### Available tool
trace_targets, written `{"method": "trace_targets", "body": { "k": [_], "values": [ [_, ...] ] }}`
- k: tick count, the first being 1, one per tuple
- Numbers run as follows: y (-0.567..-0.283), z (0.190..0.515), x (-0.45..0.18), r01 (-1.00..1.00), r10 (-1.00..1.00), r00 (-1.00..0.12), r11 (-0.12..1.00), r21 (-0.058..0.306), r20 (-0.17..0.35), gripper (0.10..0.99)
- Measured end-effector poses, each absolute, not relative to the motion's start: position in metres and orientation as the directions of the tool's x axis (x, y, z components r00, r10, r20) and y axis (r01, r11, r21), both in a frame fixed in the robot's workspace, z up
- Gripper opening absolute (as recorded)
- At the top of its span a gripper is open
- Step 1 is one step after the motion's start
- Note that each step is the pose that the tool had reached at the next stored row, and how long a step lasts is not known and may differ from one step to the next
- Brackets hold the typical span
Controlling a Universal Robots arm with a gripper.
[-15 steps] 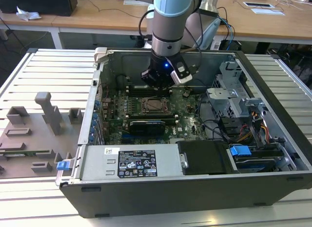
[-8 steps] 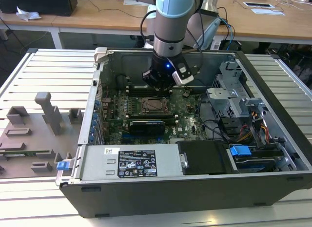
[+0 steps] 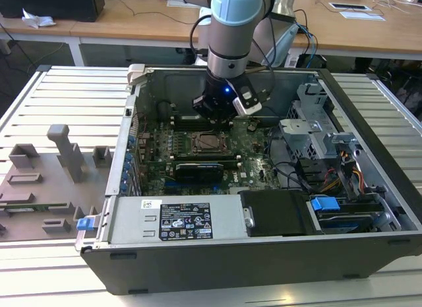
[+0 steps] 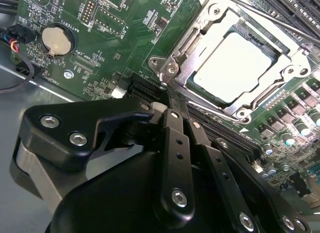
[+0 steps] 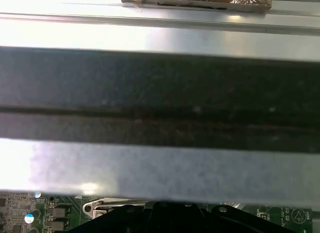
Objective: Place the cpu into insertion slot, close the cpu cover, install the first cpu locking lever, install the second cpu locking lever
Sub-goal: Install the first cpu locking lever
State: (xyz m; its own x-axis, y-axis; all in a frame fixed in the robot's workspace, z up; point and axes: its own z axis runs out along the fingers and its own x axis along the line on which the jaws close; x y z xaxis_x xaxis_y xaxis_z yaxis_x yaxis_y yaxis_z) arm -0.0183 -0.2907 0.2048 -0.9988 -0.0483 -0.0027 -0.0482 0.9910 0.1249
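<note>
The cpu (image 4: 232, 63), pale and square, lies flat in its socket on the green motherboard (image 4: 100, 48). The cpu cover (image 4: 280, 80), a silvery frame, lies down around it. A thin lever rod (image 4: 272, 19) runs along one side of the socket. The hooked end of another lever (image 4: 164, 85) sits at the socket's corner, just beyond my fingertips. My gripper (image 4: 170, 110) has its black fingers pressed together, nothing held between them. In the exterior view the gripper (image 3: 214, 112) hangs inside the open computer case, just above and behind the socket (image 3: 211, 142).
A grey power supply with a white label (image 3: 175, 221) fills the case's front. A drive cage (image 3: 316, 122) and cables (image 3: 290, 175) crowd the exterior view's right. A grey fixture plate (image 3: 46, 182) lies outside the case. A coin battery (image 4: 57, 38) sits on the board.
</note>
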Motion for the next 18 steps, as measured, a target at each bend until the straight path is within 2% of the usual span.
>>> {"method": "trace_targets", "body": {
  "k": [16,18],
  "values": [
    [-0.2962,0.2006,-0.0182,-0.048,-0.048,-0.999,0.991,0.123,-0.003,0.106],
    [-0.2951,0.2003,-0.0182,-0.048,-0.048,-0.999,0.99,0.134,-0.004,0.106]
  ]
}}
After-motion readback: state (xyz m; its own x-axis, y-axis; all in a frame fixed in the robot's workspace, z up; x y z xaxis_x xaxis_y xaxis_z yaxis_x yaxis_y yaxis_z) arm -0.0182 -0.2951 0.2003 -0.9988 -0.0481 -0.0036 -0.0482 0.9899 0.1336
